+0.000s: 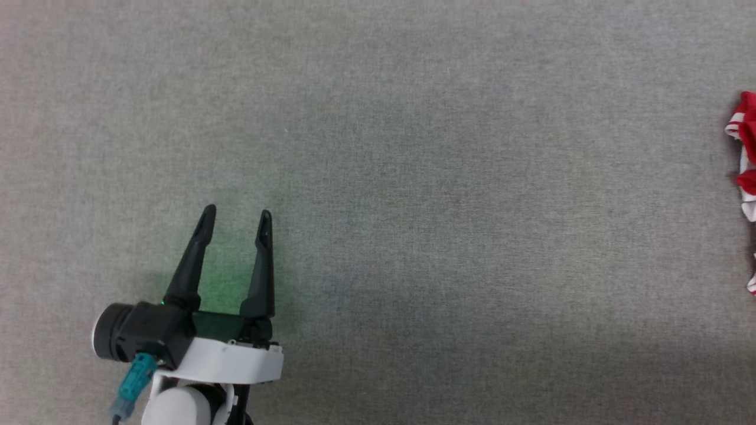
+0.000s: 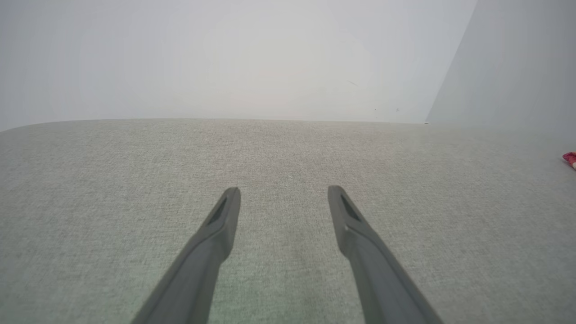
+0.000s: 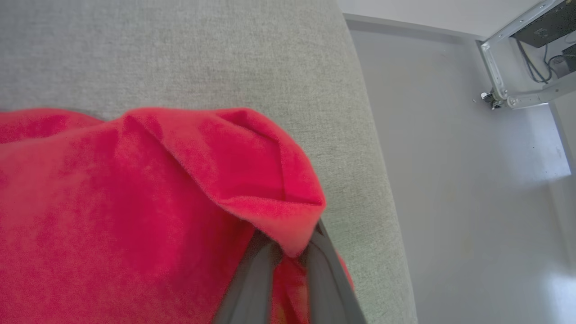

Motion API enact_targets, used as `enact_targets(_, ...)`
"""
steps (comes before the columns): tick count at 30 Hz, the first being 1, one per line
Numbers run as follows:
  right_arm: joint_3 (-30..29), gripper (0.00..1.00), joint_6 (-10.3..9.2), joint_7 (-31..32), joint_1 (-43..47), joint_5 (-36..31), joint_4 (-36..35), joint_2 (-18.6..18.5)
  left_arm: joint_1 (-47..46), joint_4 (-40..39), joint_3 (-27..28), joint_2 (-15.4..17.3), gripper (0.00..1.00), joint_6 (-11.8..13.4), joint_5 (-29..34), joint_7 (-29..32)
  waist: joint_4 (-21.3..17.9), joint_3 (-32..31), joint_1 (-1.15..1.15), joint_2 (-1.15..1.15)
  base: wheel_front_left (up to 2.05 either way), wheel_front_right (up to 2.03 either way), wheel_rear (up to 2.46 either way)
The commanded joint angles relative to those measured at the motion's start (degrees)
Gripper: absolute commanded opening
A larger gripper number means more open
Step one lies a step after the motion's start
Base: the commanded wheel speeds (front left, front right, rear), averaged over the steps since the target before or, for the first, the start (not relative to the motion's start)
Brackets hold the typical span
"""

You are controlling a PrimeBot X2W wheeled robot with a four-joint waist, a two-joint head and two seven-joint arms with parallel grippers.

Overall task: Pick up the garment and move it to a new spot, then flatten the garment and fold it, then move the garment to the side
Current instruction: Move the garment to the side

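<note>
Garment (image 3: 135, 202) bunches around our right gripper (image 3: 291, 247), which pinches a red fold near the surface (image 3: 180, 54) edge. We should let go of the fold now.

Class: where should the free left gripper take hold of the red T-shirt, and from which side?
Probably the crumpled red-and-white edge of the garment nearest the open left gripper, approached from the robot's left over the grey surface; its raised folds offer a pinch. The right gripper holds a red fold.
</note>
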Motion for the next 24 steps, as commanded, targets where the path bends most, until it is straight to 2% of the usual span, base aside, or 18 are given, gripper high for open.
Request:
enact_targets(1,0.72,0.0,-0.07,-0.73,-1.13,-0.49,0.93,0.37,-0.69,-0.2,0.02,0.05,1.0,-0.18,0.37,0.02,0.33,0.5,0.0,0.0,0.0,0.0,0.0)
enact_targets(7,2.25,0.0,-0.08,-2.86,-2.84,-1.28,5.49,0.16,-0.3,-0.04,-0.12,-0.06,1.0,-0.23,1.05,0.02,0.24,-0.28,0.0,0.0,0.0,0.0,0.0)
enact_targets(8,2.51,0.09,-0.07,-3.2,-2.93,-1.37,6.08,0.19,-0.14,0.08,-0.12,-0.08,1.0,-0.23,1.15,0.02,0.12,-0.62,0.0,0.0,0.0,0.0,0.0)
enact_targets(9,2.64,0.41,-0.07,-3.65,-3.05,-1.45,6.66,0.11,-0.02,0.25,-0.16,-0.1,1.0,-0.23,1.25,0.02,0.04,-0.99,0.0,0.0,0.0,0.0,0.0)
enact_targets(10,2.75,0.8,-0.07,-4.23,-3.19,-1.58,7.09,0.02,0.09,0.51,-0.2,-0.12,1.0,-0.24,1.29,0.02,-0.08,-1.43,0.0,0.0,0.0,0.0,0.0)
enact_targets(11,2.84,1.0,-0.08,-4.77,-3.28,-1.54,7.45,0.18,0.17,0.74,-0.24,-0.15,1.0,-0.24,1.25,0.03,-0.21,-1.94,0.0,0.0,0.0,0.0,0.0)
enact_targets(17,4.9,1.0,-0.07,-7.25,-2.07,-1.1,7.88,0.89,1.26,2.55,-0.04,-0.25,1.0,-0.18,0.78,0.02,-1.14,-6.84,0.0,0.0,0.0,0.0,0.0)
enact_targets(24,9.9,1.0,-0.07,-12.11,2.82,2.77,1.4,4.19,3.66,5.19,0.39,-0.16,1.0,-0.29,-0.19,0.02,-2.46,-14.05,0.0,0.0,0.0,0.0,0.0)
